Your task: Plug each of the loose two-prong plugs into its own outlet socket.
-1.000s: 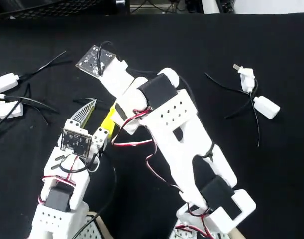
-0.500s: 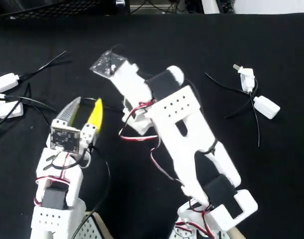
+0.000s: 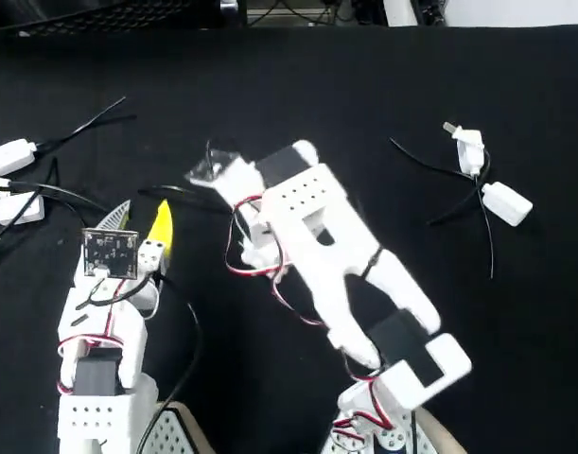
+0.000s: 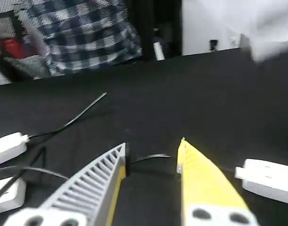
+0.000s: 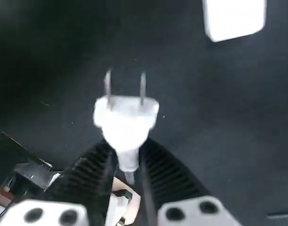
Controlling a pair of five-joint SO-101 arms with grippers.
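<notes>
In the right wrist view my right gripper [image 5: 127, 150] is shut on a white two-prong plug [image 5: 126, 115], held above the black table with its prongs pointing away. A white socket block [image 5: 234, 19] lies on the cloth beyond the prongs. My right arm [image 3: 307, 213] stretches across the table's middle. My left gripper [image 3: 145, 206] is near the left side, open, with nothing between its grey and yellow fingers [image 4: 200, 179]. White sockets [image 3: 11, 154] with black cords lie at the far left edge. A loose plug [image 3: 470, 147] and another socket [image 3: 506, 201] lie at the right.
Thin black cords [image 3: 99, 118] trail over the black cloth [image 3: 364, 85] at left and right. In the left wrist view a white block [image 4: 268, 176] lies just beside the yellow finger, and more white sockets [image 4: 7, 146] lie on the other side.
My right arm has drawn its wrist back toward the near side and turned it. My left gripper has shifted left, away from the right arm, and stays open.
</notes>
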